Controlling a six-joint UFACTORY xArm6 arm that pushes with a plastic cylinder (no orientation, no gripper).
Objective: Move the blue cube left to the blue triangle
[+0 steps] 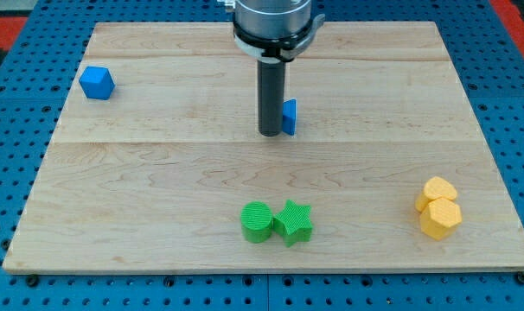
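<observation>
The blue cube [97,83] sits near the board's upper left corner. The blue triangle [290,117] stands near the middle of the board, partly hidden behind my rod. My tip [271,133] rests on the board just left of the blue triangle, touching or almost touching it. The blue cube is far to the left of both the tip and the triangle.
A green cylinder [257,222] and a green star [293,223] sit side by side near the view's bottom middle. Two yellow blocks [438,207] sit together at the lower right. The wooden board [158,173] lies on a blue perforated base.
</observation>
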